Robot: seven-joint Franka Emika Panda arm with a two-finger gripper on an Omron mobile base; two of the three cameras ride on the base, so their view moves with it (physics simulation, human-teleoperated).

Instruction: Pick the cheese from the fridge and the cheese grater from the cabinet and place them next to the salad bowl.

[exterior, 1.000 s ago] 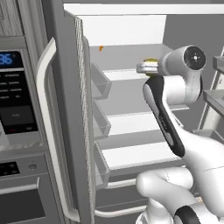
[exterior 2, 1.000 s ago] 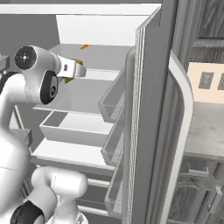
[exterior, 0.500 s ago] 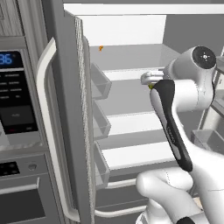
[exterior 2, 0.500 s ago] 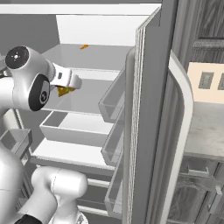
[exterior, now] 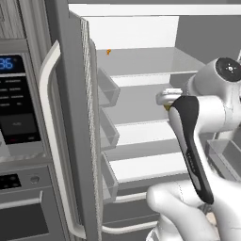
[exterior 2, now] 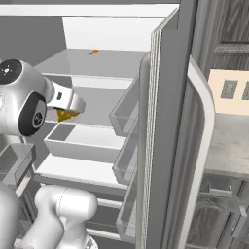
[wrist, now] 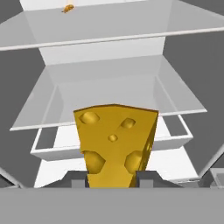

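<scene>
Before the open fridge (exterior: 70,141), with its white walls and glass shelves, the hand (wrist: 112,178) was clamped on the holed yellow-orange wedge of cheese (wrist: 114,144), held in the air just outside the shelves.

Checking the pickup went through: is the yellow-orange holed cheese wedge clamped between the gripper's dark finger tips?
Yes. In the hand view the yellow-orange holed cheese wedge stands upright between the two dark finger tips of the gripper, clear of the fridge's glass shelves.

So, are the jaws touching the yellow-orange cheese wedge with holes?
Touching. In the hand view the yellow-orange cheese wedge sits between the gripper fingertips, both pressed against its lower sides with no gap.
</scene>
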